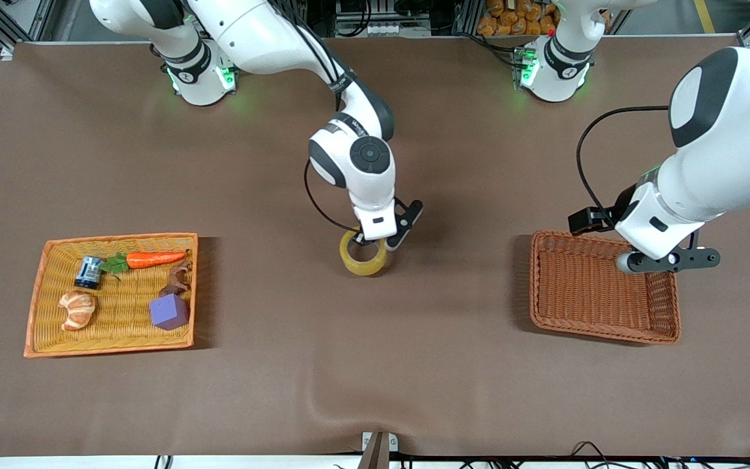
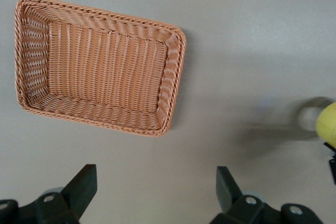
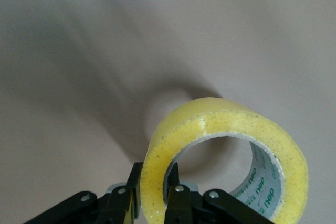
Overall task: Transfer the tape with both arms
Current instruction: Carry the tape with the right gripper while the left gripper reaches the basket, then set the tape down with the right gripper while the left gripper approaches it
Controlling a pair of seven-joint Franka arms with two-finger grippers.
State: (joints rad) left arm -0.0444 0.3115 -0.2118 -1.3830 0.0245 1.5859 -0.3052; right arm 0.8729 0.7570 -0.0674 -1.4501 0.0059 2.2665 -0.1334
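Right gripper [image 1: 381,242] pinches the tape [image 1: 363,256] wall at mid-table. Left gripper [image 2: 155,192], jaws open, waits over the basket [image 1: 599,293]. Risk: the thin one-wall grip lets the roll swing or slip during handover.

In the front view the right gripper [image 1: 375,242] hides part of the tape [image 1: 363,259]. The left wrist view's edge cuts off the tape [image 2: 326,124]. The left arm [image 1: 726,150] covers a corner of the empty basket [image 1: 599,293].
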